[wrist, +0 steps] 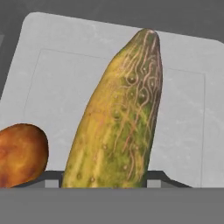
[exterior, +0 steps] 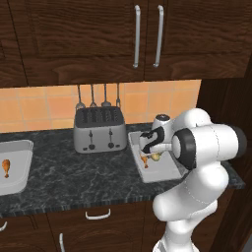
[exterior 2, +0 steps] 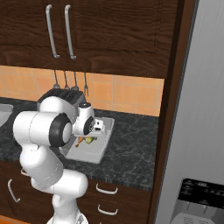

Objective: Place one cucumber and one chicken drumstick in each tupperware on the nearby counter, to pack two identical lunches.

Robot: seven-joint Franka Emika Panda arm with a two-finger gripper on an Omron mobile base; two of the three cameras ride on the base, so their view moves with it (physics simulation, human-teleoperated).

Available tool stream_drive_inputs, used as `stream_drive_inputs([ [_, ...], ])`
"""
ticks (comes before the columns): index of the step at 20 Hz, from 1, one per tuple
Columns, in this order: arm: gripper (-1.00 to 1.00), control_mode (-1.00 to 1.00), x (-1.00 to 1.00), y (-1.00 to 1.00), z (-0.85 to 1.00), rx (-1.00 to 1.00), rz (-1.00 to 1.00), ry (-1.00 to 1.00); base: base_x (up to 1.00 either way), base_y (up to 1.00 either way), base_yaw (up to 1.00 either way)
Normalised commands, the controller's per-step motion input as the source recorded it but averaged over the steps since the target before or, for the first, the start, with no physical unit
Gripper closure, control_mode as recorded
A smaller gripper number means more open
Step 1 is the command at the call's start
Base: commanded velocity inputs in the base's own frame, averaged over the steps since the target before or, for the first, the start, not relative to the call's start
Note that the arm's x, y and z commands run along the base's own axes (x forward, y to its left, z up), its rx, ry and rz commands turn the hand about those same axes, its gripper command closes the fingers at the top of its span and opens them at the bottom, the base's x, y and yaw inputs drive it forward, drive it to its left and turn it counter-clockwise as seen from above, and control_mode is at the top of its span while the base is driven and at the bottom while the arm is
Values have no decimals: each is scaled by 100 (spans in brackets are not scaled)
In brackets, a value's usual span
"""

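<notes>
Two tupperwares sat on the counter (exterior: 74, 172), well apart. The left tupperware (exterior: 19, 147), at the counter's left end, held the left drumstick (exterior: 6, 167) and no cucumber that could be seen. It was cut off by the picture's edge, so whatever lay in its far-left part was hidden. The toaster (exterior: 100, 129) stood between the two, against the back edge.

The right tupperware (exterior: 165, 170) lay just beside the toaster, toward the counter's right end. The right drumstick (exterior: 144, 159) was on its floor, and the cucumber (wrist: 118, 118) was over it, close beside that drumstick. The gripper (exterior: 147, 150) hung low over this tupperware, with the cucumber's near end between its finger tips.

I could not tell whether the jaws were clamping the cucumber or had let go, because the tips barely showed in the hand view. Nor was it plain whether the cucumber lay flat on the floor or was tilted.

If the jaws were pinching it, a rise would probably drag the cucumber back out. If it was let go while tilted, it could roll onto the drumstick or tip against the wall. A swing away to the left could clip the toaster. The arm hid the right tupperware's far right corner in the left base view.
</notes>
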Motion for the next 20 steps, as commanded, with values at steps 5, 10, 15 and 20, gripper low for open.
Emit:
stream_drive_inputs([
  [5,-100,-100,-19,-7,-4,0,2,-2,0,0,0],
  [10,-100,-100,-58,-2,16,0,0,-15,0,0,0],
  [15,-100,-100,-77,0,48,1,0,-23,0,0,0],
  [20,-100,-100,-88,0,58,0,0,-14,0,0,0],
])
